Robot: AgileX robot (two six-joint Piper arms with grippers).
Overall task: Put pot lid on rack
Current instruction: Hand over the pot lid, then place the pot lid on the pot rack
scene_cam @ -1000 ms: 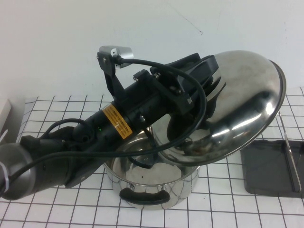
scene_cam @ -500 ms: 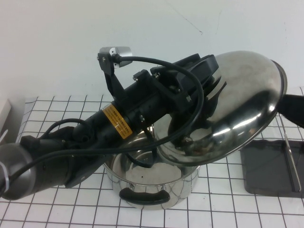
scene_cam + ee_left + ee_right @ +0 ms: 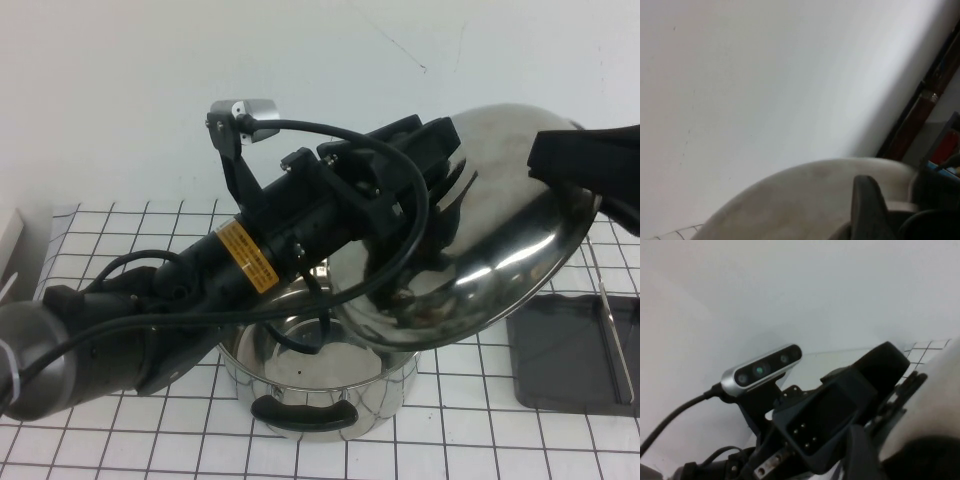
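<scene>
White gridded bench: domed shiny steel pot lid is being held tilted above steel pot by left claw; right claw, open, any closing motion indiscernible, is touching the lid's rim, dark grey rack below.

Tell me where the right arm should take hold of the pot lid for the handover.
Best on the rim, I think. The left claw holds the pot lid tilted above the pot, at the knob side, so only the edge is free. The right claw is already at the upper right rim; coming from that side it could pinch the thin edge, then carry it to the rack.
</scene>
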